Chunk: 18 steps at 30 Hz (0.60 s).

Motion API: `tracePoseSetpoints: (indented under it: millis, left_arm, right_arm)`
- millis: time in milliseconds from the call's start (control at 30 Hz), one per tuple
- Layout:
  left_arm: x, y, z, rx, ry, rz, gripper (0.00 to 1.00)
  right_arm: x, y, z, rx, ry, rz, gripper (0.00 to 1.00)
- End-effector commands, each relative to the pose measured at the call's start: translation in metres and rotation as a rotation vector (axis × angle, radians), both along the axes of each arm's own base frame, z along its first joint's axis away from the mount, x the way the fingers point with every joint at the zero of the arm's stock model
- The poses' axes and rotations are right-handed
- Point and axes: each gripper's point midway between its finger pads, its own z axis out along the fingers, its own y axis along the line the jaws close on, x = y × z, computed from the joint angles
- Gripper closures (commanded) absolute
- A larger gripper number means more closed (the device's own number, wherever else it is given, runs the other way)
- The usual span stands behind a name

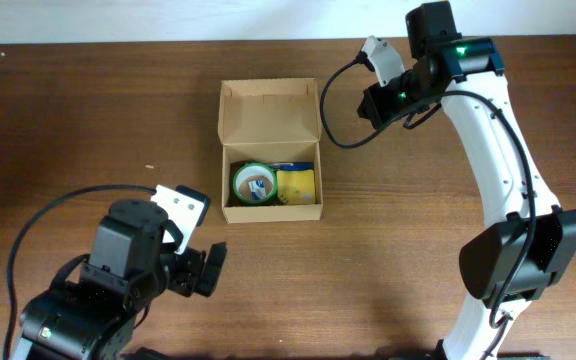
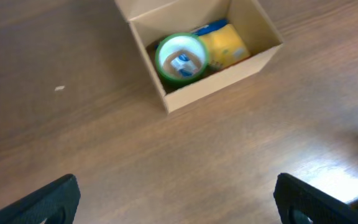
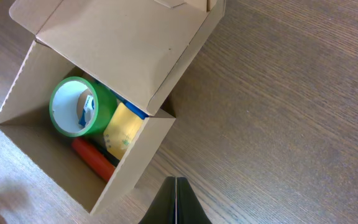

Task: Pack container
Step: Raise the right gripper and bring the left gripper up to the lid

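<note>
Two arms work over a brown wooden table (image 1: 88,110), with a pale wall (image 1: 168,20) along its 12 o'clock edge. The container (image 1: 269,120) lies near the table's middle, its lid flap laid back toward 12 o'clock and its mouth open upward.

The left gripper (image 2: 176,191) hangs above bare wood with its fingers spread wide apart and nothing between them; the box sits at about 1 o'clock from it, well apart. The right gripper (image 3: 176,200) has its fingers pressed together on nothing and hovers just beside the box's 3 o'clock side, so the box lies at about 8 o'clock from it in the overhead view.

Bare wood surrounds the box on every side, widest toward 9 o'clock.

Inside, a green tape roll (image 1: 252,183) fills the 9 o'clock half, touching a yellow pad (image 1: 296,186) at 3 o'clock. A blue item (image 3: 135,112) and a red pen (image 3: 93,158) are partly hidden beneath them.
</note>
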Motion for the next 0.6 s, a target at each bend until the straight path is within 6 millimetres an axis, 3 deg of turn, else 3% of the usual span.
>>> tracePoseSetpoints:
  millis: [0, 200, 400, 567]
  left_arm:
    - [0.01, -0.015, 0.021, -0.069, -0.082, -0.053, 0.0]
    - [0.051, -0.032, 0.051, -0.185, -0.218, -0.014, 0.01]
    - [0.107, -0.031, 0.036, -0.197, -0.148, 0.048, 0.01]
    - [0.153, -0.019, 0.037, -0.263, -0.089, 0.081, 0.0]
  right_arm:
    - [0.0, 0.003, -0.003, 0.021, 0.019, 0.004, 0.96]
    - [0.0, 0.003, -0.003, 0.021, 0.021, 0.003, 0.96]
    - [0.0, 0.003, -0.003, 0.02, 0.021, 0.003, 0.96]
    - [0.0, 0.002, -0.003, 0.014, 0.019, 0.001, 0.96]
